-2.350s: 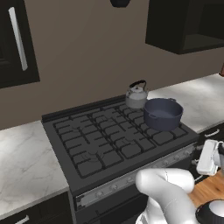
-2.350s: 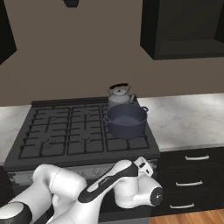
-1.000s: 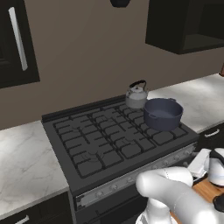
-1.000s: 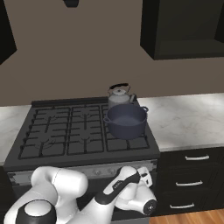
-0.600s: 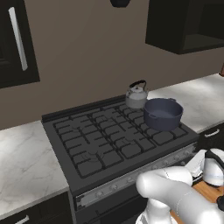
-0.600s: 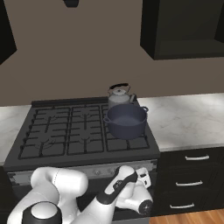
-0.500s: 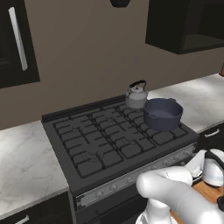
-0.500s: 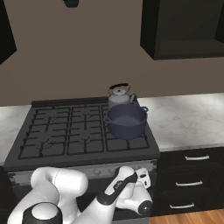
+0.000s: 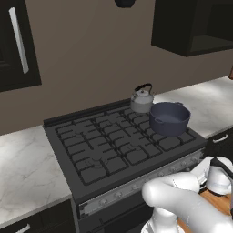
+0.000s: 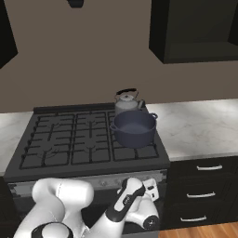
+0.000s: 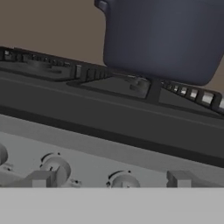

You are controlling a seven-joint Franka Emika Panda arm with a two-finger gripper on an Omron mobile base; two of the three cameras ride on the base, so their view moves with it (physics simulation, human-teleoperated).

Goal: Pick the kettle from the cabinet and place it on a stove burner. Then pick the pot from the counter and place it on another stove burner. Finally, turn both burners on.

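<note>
On the black range (image 9: 91,150) the kettle (image 9: 142,98) and pot (image 9: 169,118) already sit on right-side burners. Our gripper (image 10: 149,189), jaws spread and empty, hangs near the front knobs (image 11: 56,167); we could turn a wrong knob, since they all look alike.

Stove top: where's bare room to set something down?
Free: the grates left of the pot and kettle, plus marble counter on either side of the range. Crowded: the right-hand burners, kettle at back, pot in front.

The white arm bends low and forward, its pincer (image 10: 151,189) spread wide, holding nothing.
</note>
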